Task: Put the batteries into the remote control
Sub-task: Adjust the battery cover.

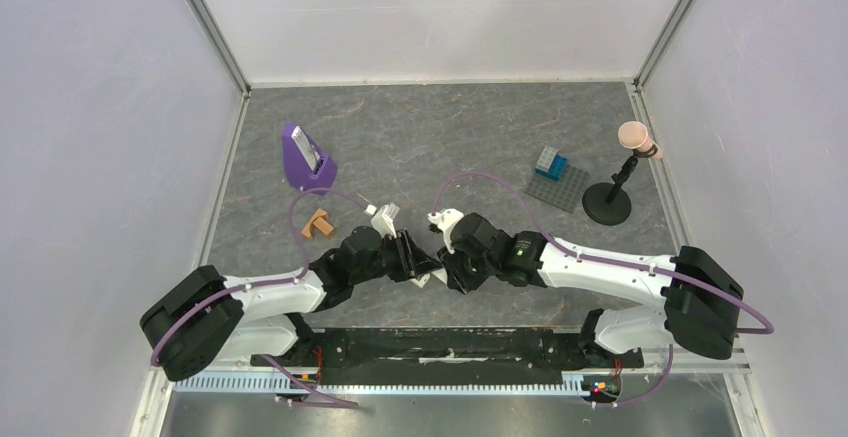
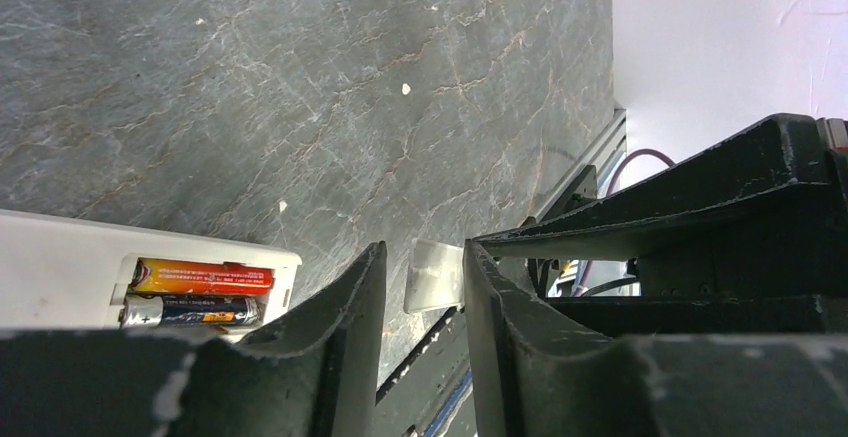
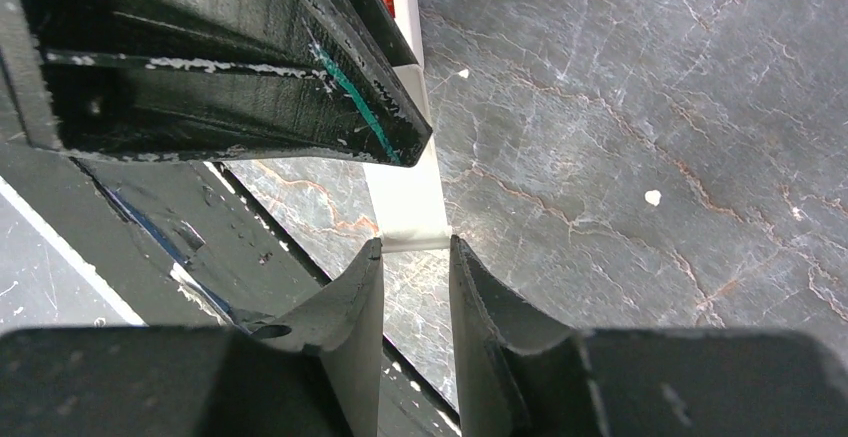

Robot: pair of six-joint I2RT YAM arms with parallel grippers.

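Standing over the grey veined tabletop between white walls, one sees the remote control cut off at the frame edge, red-orange battery and dark battery seated side by side inside, print too blurred to read. The right gripper pinches a white strip; the left gripper has its jaws partly apart around it

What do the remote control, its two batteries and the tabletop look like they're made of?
Remote control: smooth matte white plastic, a molded shell. Orange battery and dark battery: likely metal cells in glossy printed wrap; the dark one shows a silvery end. Tabletop: grey veined stone look, possibly printed laminate.
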